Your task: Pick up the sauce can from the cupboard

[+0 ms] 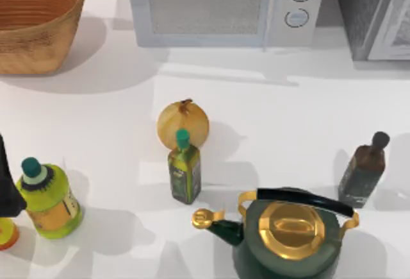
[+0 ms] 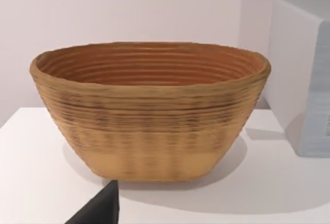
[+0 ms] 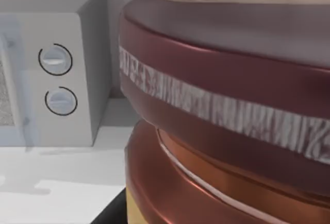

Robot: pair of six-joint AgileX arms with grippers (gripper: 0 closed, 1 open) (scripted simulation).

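sauce can [image 3: 227, 105] close-up, upright, tilted | microwave [image 3: 56, 80] behind | grip state unclear

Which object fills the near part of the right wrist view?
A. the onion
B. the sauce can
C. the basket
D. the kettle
B: the sauce can, with its maroon top and orange-brown side, looms close to the camera, the microwave behind it.

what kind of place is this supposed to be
Probably a rendered kitchen counter: a white microwave stands at the back of the table, with a green and gold kettle, an onion and an oil bottle in front.
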